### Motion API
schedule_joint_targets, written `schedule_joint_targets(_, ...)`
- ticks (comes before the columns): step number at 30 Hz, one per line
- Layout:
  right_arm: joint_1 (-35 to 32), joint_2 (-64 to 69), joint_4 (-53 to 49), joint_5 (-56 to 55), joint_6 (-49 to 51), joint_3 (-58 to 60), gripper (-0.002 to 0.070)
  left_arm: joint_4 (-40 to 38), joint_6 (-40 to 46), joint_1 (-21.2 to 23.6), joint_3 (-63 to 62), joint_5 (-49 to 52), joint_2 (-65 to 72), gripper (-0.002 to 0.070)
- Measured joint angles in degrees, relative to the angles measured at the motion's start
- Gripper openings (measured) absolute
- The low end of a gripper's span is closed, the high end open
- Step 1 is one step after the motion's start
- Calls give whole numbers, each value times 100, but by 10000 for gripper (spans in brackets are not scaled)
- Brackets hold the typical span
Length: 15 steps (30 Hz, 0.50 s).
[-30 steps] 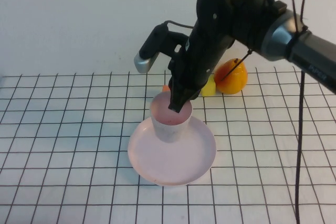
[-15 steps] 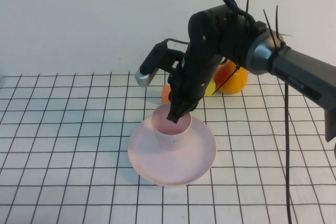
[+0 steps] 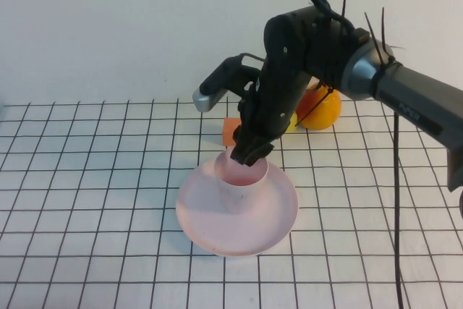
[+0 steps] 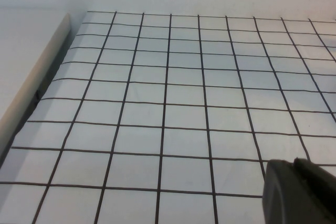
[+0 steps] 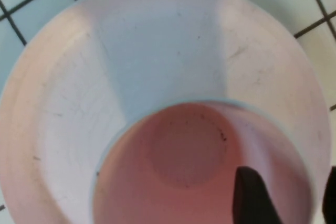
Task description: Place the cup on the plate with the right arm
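Observation:
The pale pink cup [image 3: 242, 182] stands upright on the pink plate [image 3: 210, 222], a little back of its middle. My right gripper [image 3: 249, 151] hangs over the cup's far rim, open. In the right wrist view one dark finger [image 5: 252, 198] is inside the cup [image 5: 184, 150] and the other shows outside its wall, with a gap to the wall between them; the plate [image 5: 68, 103] spreads beneath. My left gripper [image 4: 299, 192] shows only as a dark tip over bare gridded table, away from the cup and plate.
An orange fruit [image 3: 322, 106], a small yellow thing [image 3: 289, 122] and an orange block [image 3: 231, 130] lie just behind the plate under the right arm. The gridded cloth covers the table; its side edge [image 4: 31, 87] shows in the left wrist view.
The cup has come down onto the plate. The right gripper, shut on the cup's rim before, has opened and moved down.

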Motion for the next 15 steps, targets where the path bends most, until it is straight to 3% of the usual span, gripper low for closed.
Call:
schedule_joint_targets(5,-19,-419,-38,183,0,-592,303,0,0,0,0,0,0,-2)
schedule_joint_targets(9,-41,-1125,-137,183,0,-1163,277,0,0,0,0,0,0,-2)
schedule_joint_targets(15,-55,-2327,-656,187,-20,-1492,146,0,0,0,0,0,0,-2)
